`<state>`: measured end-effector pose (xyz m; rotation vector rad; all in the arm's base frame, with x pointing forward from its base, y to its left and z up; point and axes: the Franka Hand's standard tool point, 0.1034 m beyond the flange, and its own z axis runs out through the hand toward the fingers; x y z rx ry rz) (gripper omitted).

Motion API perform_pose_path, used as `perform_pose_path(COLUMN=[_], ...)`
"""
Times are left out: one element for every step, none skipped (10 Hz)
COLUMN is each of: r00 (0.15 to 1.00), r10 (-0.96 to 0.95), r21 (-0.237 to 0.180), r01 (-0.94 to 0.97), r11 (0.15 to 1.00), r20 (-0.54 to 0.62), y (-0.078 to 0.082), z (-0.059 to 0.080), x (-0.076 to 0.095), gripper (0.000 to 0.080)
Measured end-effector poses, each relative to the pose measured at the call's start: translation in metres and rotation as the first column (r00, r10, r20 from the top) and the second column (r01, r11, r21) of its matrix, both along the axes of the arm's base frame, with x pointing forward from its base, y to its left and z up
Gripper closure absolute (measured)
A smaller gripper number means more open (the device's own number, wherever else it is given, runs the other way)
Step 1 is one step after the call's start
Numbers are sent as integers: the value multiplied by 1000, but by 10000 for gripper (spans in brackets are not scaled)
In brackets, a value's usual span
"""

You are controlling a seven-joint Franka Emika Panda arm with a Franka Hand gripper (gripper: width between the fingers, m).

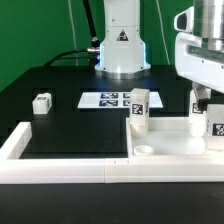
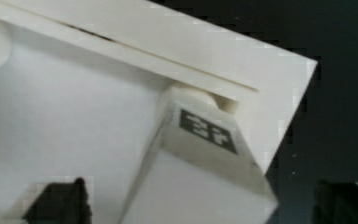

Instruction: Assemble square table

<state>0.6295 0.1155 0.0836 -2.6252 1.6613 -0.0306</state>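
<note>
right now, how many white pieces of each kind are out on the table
table top: 1
legs: 4
marker board: 1
border rail: 1
total: 7

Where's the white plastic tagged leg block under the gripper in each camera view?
Exterior view: the white plastic tagged leg block stands at the exterior view's right edge.
Wrist view: the block rises between the dark fingertips, untouched, tag facing the camera.
Shared landmark: the white square tray-like tabletop beneath it.
</note>
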Motion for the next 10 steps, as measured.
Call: perform_pose_path(r00=[998,990,960,926,889,884,894,898,911,940], r10=[55,143,282,378,458,468,447,439,413,340], r21=[-2,-8,-52,-78,-85,-84,-84,-83,-81,-77], r01=[-55,-143,-281,-376,-456,-465,-445,-437,-411,-338], r11=[998,990,958,923,886,881,892,896,908,938], r20=[1,1,-1,6,4,6,7,8,9,14], y=[0,0,4,8,8,7,8,8,8,8], z=[0,0,-1,-4,-7,-6,-6,-7,-7,-7], x=[0,0,0,0,-2,-1,-1,-1,-1,-1], gripper=[152,152,150,150,150,150,150,240,434,434])
